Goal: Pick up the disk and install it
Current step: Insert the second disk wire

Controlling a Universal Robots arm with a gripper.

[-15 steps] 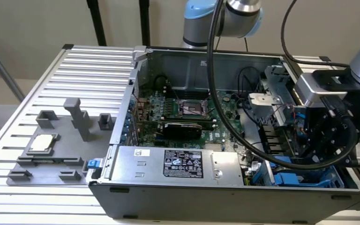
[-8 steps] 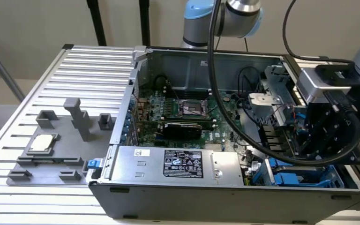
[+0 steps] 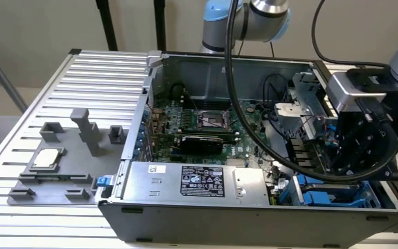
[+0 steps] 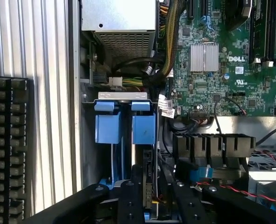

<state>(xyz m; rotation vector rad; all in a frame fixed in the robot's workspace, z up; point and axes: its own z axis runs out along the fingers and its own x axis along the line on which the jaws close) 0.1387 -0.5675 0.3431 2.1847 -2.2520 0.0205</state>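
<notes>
Your gripper [image 4: 149, 196] is open and empty over the drive bay [image 4: 123, 123]; treat a disk as rigid, fairly heavy and shock-sensitive, gripping the blue carrier sides.

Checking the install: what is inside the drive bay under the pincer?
Blue carriers stand upright in the bay, at the case's corner beside the power supply. The pincer hangs above them. Its arm covers the bay's depth, so a seated disk cannot be confirmed.

A plain beige wall [image 3: 40, 26] stands behind. The ribbed aluminium table [image 3: 19, 155] is evenly lit, with black poles [image 3: 105, 23] rising beyond it
</notes>
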